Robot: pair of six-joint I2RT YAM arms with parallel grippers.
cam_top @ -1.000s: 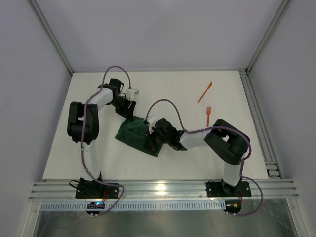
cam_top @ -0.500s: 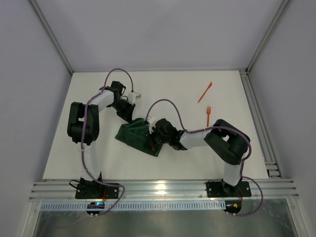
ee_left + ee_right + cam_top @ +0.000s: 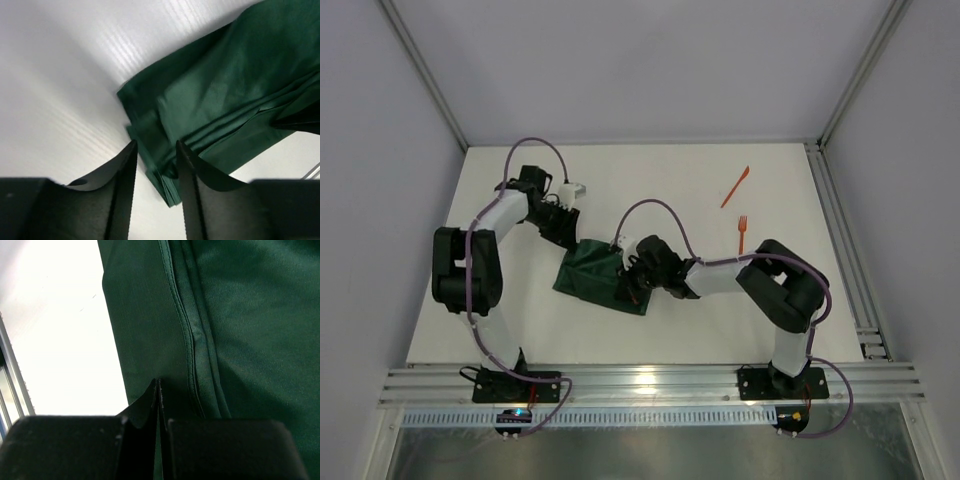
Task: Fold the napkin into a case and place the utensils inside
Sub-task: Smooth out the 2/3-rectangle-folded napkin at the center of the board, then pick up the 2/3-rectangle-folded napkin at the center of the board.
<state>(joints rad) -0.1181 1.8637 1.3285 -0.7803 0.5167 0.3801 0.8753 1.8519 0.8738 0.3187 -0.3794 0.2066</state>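
Napkin (image 3: 595,275) layers could slip apart: your right end effector (image 3: 158,405) pinches one edge fully closed, your left end effector (image 3: 155,170), half-open, holds nothing.

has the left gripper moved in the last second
Yes. In the top view the left gripper has shifted left and slightly nearer the arm bases, away from the orange knife, which has stayed put, and now sits at the napkin's far corner.
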